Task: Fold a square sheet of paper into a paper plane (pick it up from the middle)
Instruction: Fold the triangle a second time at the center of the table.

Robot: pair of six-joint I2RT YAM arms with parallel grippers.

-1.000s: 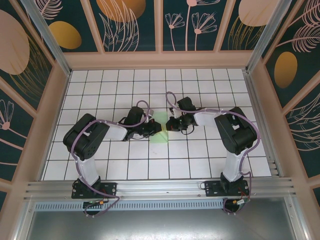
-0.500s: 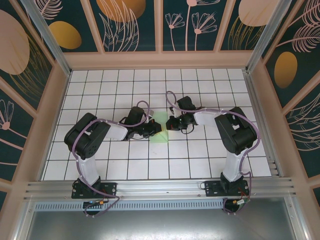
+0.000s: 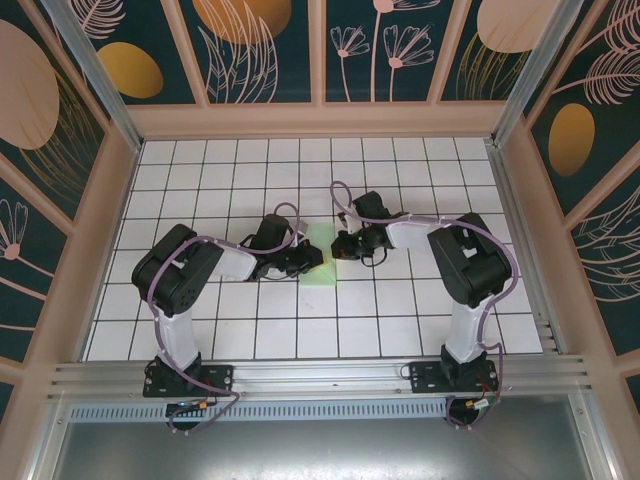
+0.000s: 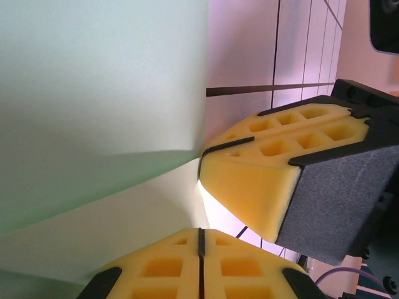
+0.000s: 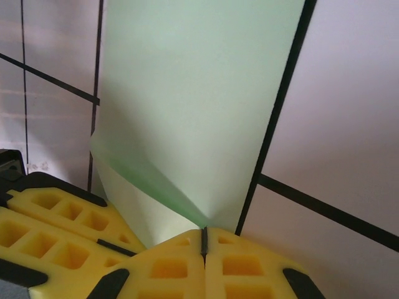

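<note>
Paper: pale mint-green square paper sheet (image 3: 320, 273), flap raised.
Left gripper (image 4: 199, 243): clamped on flap.
Right gripper (image 5: 203, 240): clamped on flap.

The square sheet of paper (image 3: 320, 264), pale mint green, is lying mostly flat in the middle of the white gridded counter (image 3: 400, 320), with one side lifting into a creased, raised flap

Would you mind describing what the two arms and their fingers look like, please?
The left arm and right arm match: white shells on the long links, black rounded joint housings, black bases. A purple cable runs loosely along each. The fingers are black wedges faced with yellow foam moulded in square pockets.
</note>
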